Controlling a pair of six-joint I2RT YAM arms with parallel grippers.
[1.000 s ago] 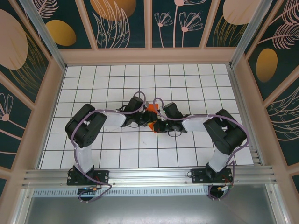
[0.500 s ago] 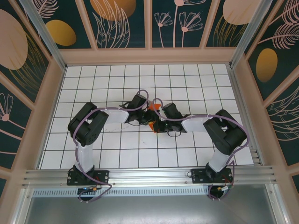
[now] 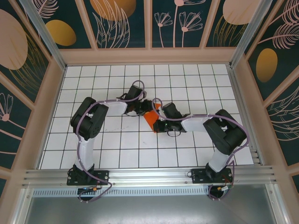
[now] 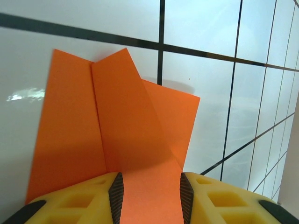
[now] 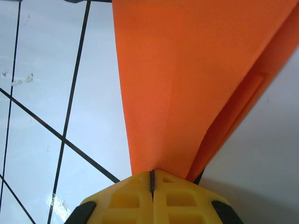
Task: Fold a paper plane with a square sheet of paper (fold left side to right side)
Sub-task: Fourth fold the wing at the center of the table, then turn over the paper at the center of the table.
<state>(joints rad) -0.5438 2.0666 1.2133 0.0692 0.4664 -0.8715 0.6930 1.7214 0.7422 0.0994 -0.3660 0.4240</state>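
Judging by what we see, the sheet of paper (image 3: 150,117) is thin, very light and limp. It should bend under its own weight, take a crease at the slightest pinch, and tear if two grips pull against each other. The glossy white counter (image 3: 117,154) gives it little friction, so we expect it to slide unless one side is pinned.

We would take hold at an edge or a corner, with only the pad tips. We would favour a spot where folded layers overlap, since the doubled paper should be a little stiffer there.

The sheet sits at about the middle of the counter, well away from all four edges, between the two arms. It is partly raised rather than lying flat.

In the right wrist view, the right end effector (image 5: 152,176) has its fingers pressed together, with the orange paper coming straight out of the seam. We read that as a firm pinch on the sheet's edge.

In the left wrist view, the left end effector (image 4: 149,184) has its fingers (image 4: 205,198) partly apart. A strip of the sheet shows in the gap between them. We cannot tell whether the pads touch it, and we see no pinch there.

By our count there is one sheet, already creased, with a folded flap lying over flatter panels on either side. There are two end effectors, and one of them is gripping. We see no other loose things on the counter.
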